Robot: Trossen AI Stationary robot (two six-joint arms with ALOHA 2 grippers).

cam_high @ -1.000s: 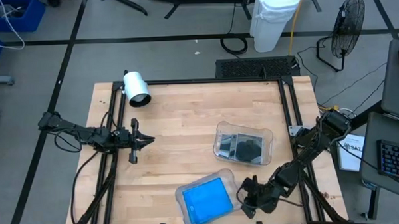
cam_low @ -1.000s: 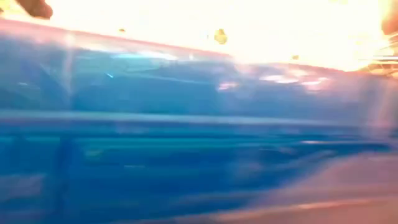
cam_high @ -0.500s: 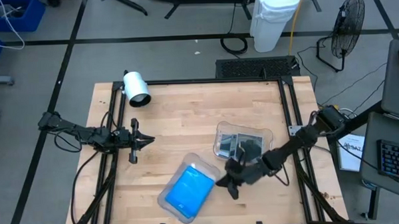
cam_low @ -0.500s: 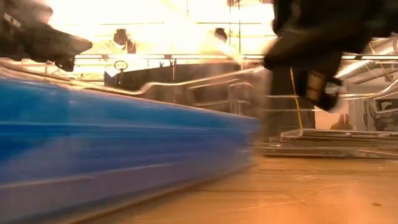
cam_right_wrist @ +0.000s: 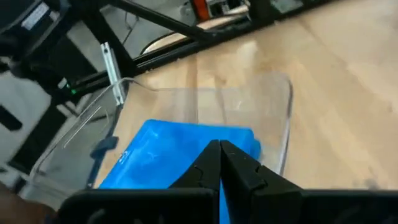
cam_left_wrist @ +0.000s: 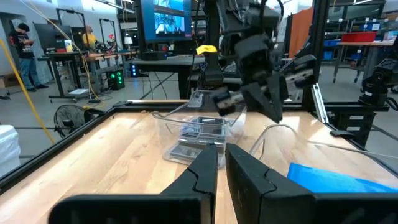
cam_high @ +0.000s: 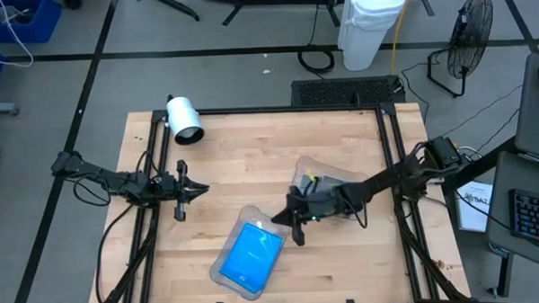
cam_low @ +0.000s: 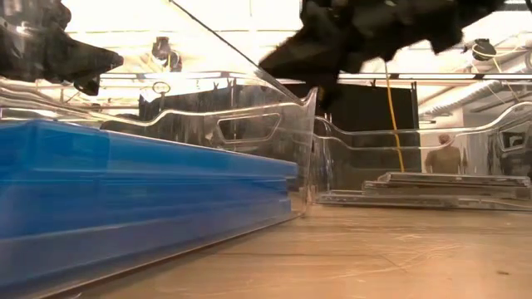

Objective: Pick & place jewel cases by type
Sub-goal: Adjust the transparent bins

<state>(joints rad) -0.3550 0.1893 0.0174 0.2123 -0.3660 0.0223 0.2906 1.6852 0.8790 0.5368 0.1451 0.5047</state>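
On the wooden bench (cam_high: 243, 170), the clenched right hand (cam_high: 294, 224) hovers beside a tray (cam_high: 229, 272) holding blue jewel cases (cam_high: 249, 254); the clenched left hand (cam_high: 197, 189) waits opposite.

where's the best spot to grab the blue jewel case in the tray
Probably by its two opposite thin edges, coming straight down from above. The blue jewel case lies flat inside the clear tray, whose raised walls block a sideways approach. The right gripper hovers by the tray's far corner.
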